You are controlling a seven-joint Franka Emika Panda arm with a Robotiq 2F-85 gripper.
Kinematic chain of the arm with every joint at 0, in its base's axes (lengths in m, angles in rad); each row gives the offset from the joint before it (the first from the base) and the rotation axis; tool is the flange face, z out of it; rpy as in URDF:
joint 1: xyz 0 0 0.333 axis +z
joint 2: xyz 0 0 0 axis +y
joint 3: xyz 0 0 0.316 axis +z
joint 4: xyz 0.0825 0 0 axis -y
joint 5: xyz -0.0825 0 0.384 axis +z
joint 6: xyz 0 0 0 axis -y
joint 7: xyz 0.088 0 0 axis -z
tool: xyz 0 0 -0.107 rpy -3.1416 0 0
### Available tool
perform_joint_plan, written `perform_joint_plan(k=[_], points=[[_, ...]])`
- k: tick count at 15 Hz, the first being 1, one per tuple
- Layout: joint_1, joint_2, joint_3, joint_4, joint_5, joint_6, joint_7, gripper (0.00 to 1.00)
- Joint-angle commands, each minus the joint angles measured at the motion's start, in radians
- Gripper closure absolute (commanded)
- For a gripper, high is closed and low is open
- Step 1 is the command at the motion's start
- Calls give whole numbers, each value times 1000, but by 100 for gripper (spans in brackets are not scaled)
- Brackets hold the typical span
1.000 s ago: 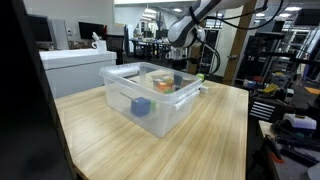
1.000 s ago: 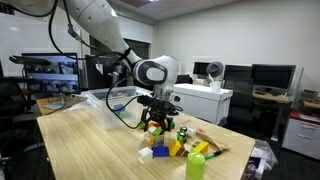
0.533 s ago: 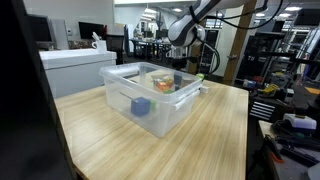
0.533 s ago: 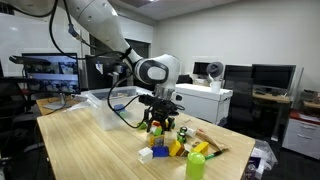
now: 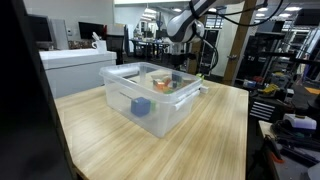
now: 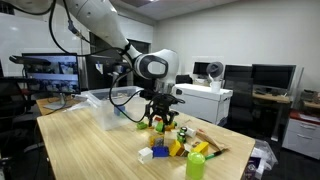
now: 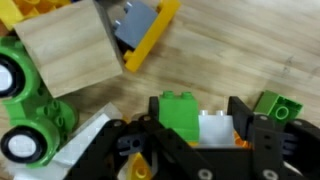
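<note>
My gripper (image 7: 200, 128) is shut on a small cluster of toy bricks: a green brick (image 7: 178, 115) and a white brick (image 7: 215, 130) side by side, with orange showing beneath them. In an exterior view the gripper (image 6: 160, 120) hangs a little above a pile of coloured bricks (image 6: 176, 146) on the wooden table, holding the cluster clear of it. In an exterior view the arm (image 5: 186, 25) reaches down behind the clear bin (image 5: 150, 98), and the fingers are hard to make out there.
Below the gripper lie a plain wooden block (image 7: 65, 58), a green wheeled toy (image 7: 25, 100), a yellow piece with a grey part (image 7: 148, 35) and a loose green brick (image 7: 278, 105). The bin holds a blue block (image 5: 141, 106). A lime-green object (image 6: 196, 165) stands by the table's edge.
The jaws have closed on the green and white bricks. The gripper has then risen slightly from the pile with them.
</note>
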Motion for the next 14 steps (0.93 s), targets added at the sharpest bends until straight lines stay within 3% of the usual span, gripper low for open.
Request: perform_joint_plan(k=[1, 8, 14], points=[[30, -96, -6, -34, -18, -22, 44, 55], [113, -285, 2, -49, -29, -55, 134, 55], [239, -449, 57, -132, -23, -86, 159, 55]])
